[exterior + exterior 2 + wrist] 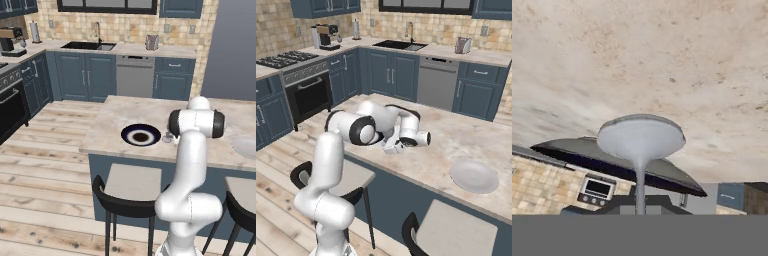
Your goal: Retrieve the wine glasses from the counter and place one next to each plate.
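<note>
Beside the dark plate on the island desk, your pincer is closed on the stem of a wine glass, which the hand view shows upside down, foot toward the stone. That suggests the glass is held upright just by the plate's right edge, ready to set down. The pale plate lies well apart, with no glass beside it.

Island top is showing beige veined marble, dark blue-black plate with a white ring and dark centre, other plate pale grey-white, glass looking greyish clear.
</note>
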Tool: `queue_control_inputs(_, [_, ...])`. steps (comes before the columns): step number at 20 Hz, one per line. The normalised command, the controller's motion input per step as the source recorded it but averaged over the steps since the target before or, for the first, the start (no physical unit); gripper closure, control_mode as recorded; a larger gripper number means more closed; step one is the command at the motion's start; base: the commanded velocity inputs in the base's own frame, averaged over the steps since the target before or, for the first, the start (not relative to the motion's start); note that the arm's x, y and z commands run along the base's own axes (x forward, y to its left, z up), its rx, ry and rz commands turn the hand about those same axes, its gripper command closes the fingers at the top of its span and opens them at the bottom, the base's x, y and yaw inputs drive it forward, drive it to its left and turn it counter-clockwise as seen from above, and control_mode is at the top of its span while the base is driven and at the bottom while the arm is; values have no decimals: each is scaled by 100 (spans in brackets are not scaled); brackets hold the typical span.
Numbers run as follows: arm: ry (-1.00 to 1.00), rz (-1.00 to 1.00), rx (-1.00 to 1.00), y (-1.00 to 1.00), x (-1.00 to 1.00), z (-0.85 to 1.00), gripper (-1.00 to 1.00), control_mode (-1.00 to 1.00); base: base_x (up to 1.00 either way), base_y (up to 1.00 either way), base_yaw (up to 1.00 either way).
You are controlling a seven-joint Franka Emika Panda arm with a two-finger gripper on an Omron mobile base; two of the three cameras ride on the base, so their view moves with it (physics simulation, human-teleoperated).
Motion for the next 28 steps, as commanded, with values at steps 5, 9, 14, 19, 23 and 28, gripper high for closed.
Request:
queue_control_inputs(5, [0,0,0,-13,25,-24,100,-100,0,0,0])
queue_control_inputs(9, [0,0,0,-9,16,-25,100,-100,0,0,0])
queue_control_inputs(14, [0,0,0,-3,6,-26,-100,-100,0,0,0])
queue_control_inputs(19, [0,0,0,0,0,-7,-100,-100,0,0,0])
queue_control_inputs(23, [-3,0,0,0,0,0,-100,-100,0,0,0])
queue_control_inputs(28, [-2,0,0,-12,0,0,-100,-100,0,0,0])
